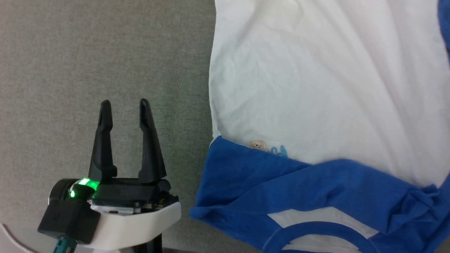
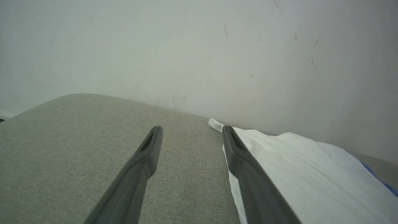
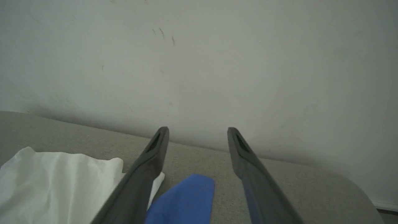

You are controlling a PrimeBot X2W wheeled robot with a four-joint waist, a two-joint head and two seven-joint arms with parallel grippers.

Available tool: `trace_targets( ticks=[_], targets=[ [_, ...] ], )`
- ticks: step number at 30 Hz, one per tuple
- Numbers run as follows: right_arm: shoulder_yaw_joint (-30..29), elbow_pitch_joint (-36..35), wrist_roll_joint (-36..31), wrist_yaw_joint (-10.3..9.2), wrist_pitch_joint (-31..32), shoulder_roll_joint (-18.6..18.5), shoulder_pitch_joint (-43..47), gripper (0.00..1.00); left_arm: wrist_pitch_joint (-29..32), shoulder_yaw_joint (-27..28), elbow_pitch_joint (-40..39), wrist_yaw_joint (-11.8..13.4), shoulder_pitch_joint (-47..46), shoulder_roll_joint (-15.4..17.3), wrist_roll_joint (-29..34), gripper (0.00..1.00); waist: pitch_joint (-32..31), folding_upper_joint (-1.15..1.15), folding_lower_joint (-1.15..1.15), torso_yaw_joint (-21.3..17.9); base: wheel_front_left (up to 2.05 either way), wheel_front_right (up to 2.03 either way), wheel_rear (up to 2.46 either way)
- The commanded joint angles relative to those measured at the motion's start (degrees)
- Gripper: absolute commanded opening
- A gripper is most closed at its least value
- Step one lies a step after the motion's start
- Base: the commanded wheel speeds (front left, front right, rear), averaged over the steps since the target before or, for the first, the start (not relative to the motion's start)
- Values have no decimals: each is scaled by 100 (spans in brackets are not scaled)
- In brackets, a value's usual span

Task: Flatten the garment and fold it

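The left end effector point(image 1: 124, 105), fingers wide and empty, reaches forward over the grey woven surface point(image 1: 70, 52) beside the white cotton T-shirt with blue sleeves point(image 1: 316, 88); the right end effector point(image 3: 197, 129) is likewise wide and empty.

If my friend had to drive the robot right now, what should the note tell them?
Left gripper: open, empty, over the grey surface just left of the garment.
Right gripper: open, empty, pointing over a blue end of the garment.
The garment lies on the grey surface with its neck towards the robot. Its white body is wrinkled and a blue sleeve is flopped across the chest.
Done: no fold made yet.
Left: pull the sleeve out, smooth the wrinkles, then fold.
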Motion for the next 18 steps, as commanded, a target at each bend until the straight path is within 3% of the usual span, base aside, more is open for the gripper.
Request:
trace_targets(
  ticks=[1,8,18],
  targets=[
    [-41,303,-198,-5,140,32,-280,100,-27,-71,-48,-46,-120,-41,69,100,438,0,-2,359,0,0,0],
    [-207,1198,-909,-5,973,-62,-642,100,-27,-307,-238,10,-245,-59,165,100,871,0,-2,672,0,0,0],
    [-552,1304,-1216,-5,1568,-36,-464,100,-27,-559,-441,135,-459,-61,399,100,1317,0,-2,871,0,0,0]
  ],
)
